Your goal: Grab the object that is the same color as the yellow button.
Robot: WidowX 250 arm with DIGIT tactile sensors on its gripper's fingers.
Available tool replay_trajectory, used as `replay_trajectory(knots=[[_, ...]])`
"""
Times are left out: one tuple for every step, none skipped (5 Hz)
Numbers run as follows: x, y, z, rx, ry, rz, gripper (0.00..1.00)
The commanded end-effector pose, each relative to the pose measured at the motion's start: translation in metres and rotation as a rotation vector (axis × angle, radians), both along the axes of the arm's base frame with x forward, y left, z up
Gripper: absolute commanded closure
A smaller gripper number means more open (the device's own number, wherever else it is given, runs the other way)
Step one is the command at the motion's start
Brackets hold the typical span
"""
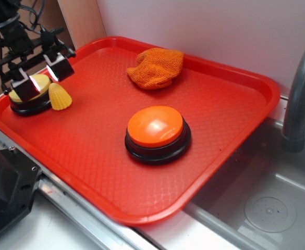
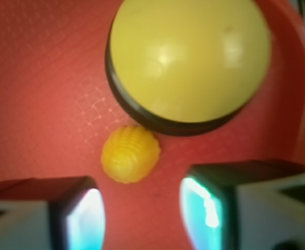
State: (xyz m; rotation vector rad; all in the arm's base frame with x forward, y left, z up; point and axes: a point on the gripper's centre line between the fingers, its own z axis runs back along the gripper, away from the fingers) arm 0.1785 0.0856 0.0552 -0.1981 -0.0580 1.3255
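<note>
The small yellow corn-shaped object stands on the red tray at its left side, touching the black base of the pale-yellow button. My gripper hangs open just above them, over the button's right edge. In the wrist view the bumpy object lies just beyond the gap between my fingers, a little left of its centre, and the yellow button fills the top. My gripper holds nothing; bare tray shows between the fingers.
A larger orange button on a black base sits mid-tray. An orange mesh cloth lies at the tray's far edge. Right of the tray are a grey sink basin and a grey faucet. A wall stands behind.
</note>
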Motion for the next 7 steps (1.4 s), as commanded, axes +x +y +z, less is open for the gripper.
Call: replay_trajectory(knots=[[0.008, 0.004, -0.006, 0.03, -0.002, 0.021, 0.0], [0.007, 0.005, -0.015, 0.039, 0.018, 0.009, 0.0], [0.008, 0.004, -0.019, 0.051, 0.032, -0.01, 0.0], [0.007, 0.0, -0.021, 0.052, 0.041, -0.005, 1.0], [0.007, -0.002, -0.022, 0.059, 0.05, -0.029, 1.0], [0.009, -0.005, -0.019, 0.068, 0.036, -0.089, 1.0], [0.016, -0.02, 0.002, 0.08, -0.014, -0.33, 1.0]])
